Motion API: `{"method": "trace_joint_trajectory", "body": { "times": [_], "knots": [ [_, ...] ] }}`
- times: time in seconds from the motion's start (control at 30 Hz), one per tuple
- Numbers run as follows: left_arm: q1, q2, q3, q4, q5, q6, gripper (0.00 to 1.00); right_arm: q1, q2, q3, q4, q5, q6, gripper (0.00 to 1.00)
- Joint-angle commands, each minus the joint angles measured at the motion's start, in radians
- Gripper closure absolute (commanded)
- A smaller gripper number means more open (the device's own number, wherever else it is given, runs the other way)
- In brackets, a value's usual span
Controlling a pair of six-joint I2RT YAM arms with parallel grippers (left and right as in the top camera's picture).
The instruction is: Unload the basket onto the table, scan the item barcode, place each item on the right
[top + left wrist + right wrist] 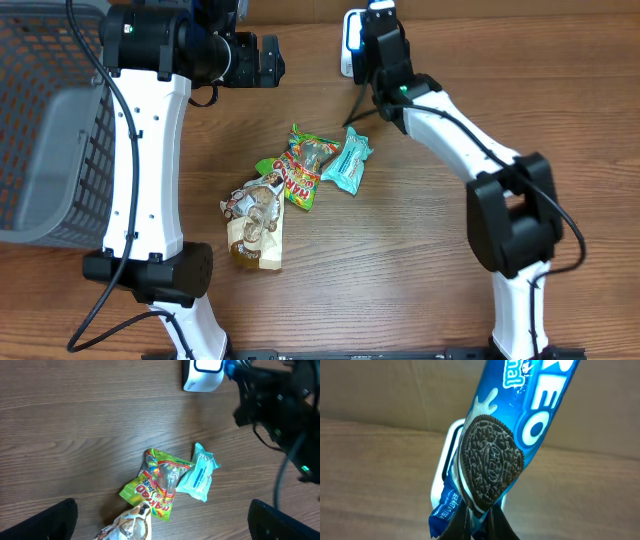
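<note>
A blue Oreo packet (510,415) hangs by its lower end from my right gripper (477,512), which is shut on it. The packet is held close in front of the white barcode scanner (448,455), which glows behind it. From overhead, the scanner (349,42) stands at the table's far edge with my right gripper (378,40) right beside it. My left gripper (268,60) hovers open and holds nothing at the back left. In the left wrist view its fingers (47,522) stand wide apart above the loose packets.
Three packets lie mid-table: a green and red candy bag (303,172), a teal packet (348,160) and a brown and white packet (255,222). A grey mesh basket (50,130) stands at the left edge.
</note>
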Motion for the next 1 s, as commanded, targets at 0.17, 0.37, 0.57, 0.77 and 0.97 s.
{"method": "trace_joint_trajectory", "body": {
  "times": [0.17, 0.37, 0.57, 0.77, 0.97],
  "knots": [
    [0.002, -0.009, 0.008, 0.002, -0.005, 0.008, 0.0, 0.001, 0.096, 0.101, 0.068, 0.002, -0.076, 0.96],
    [0.002, -0.009, 0.008, 0.002, -0.005, 0.008, 0.0, 0.001, 0.116, 0.101, 0.06, 0.011, -0.086, 0.96],
    [0.002, -0.009, 0.008, 0.002, -0.005, 0.008, 0.0, -0.001, 0.116, 0.101, 0.056, 0.019, -0.086, 0.96],
    [0.002, -0.009, 0.008, 0.002, -0.005, 0.008, 0.0, -0.001, 0.116, 0.101, 0.045, 0.048, -0.113, 0.96],
    [0.002, -0.009, 0.008, 0.002, -0.005, 0.008, 0.0, 0.0, 0.115, 0.111, 0.004, 0.063, -0.13, 0.97]
  ]
}}
